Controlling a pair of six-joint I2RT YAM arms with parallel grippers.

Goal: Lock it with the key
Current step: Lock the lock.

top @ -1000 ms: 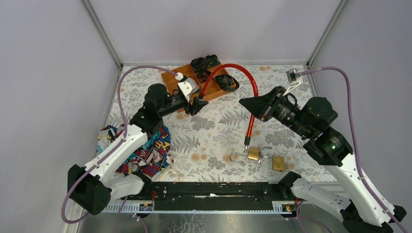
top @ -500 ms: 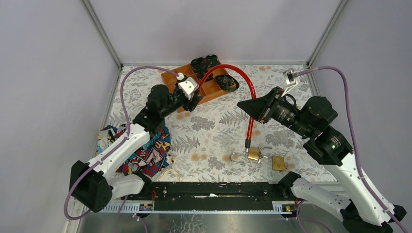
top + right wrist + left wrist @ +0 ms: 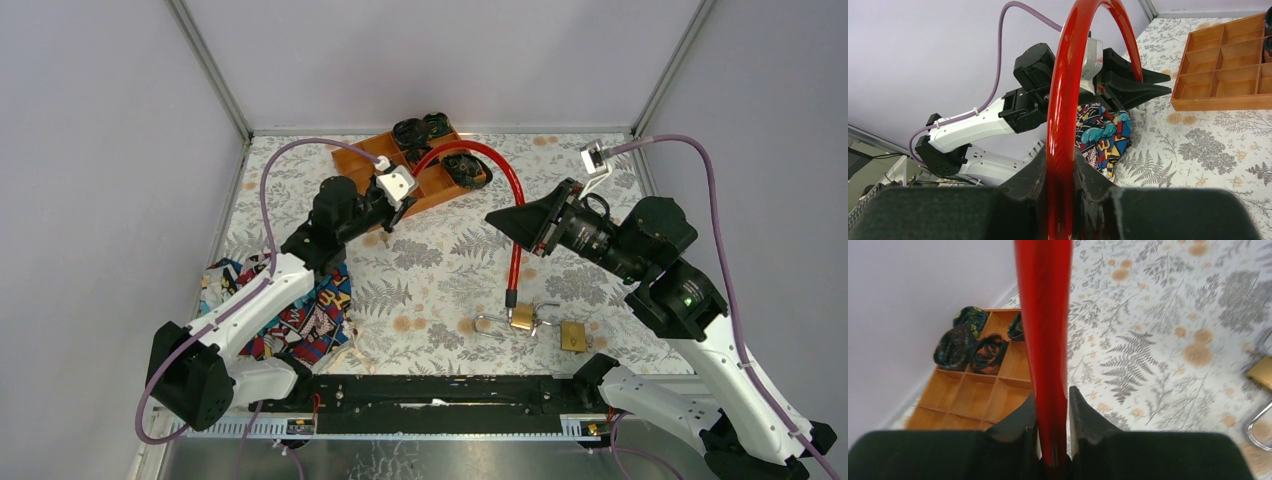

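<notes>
The red cable (image 3: 497,160) arches between both arms. The left fingers (image 3: 1020,422) are clamped narrow on one end of it, up by the wooden tray (image 3: 350,162). The right fingers (image 3: 1087,176) pinch it further along, past the top of the arch. From there the cable drops in a nearly straight run toward the near edge. Its metal tip (image 3: 508,297) hangs just beyond the brass padlock (image 3: 521,318), which lies on the tabletop (image 3: 440,290) with its shackle apparently open. A second padlock (image 3: 573,336) lies just to the right of it. The right arm is much the nearer, so bringing the tip to the cable's other end probably falls to it. I cannot make out the key for certain.
</notes>
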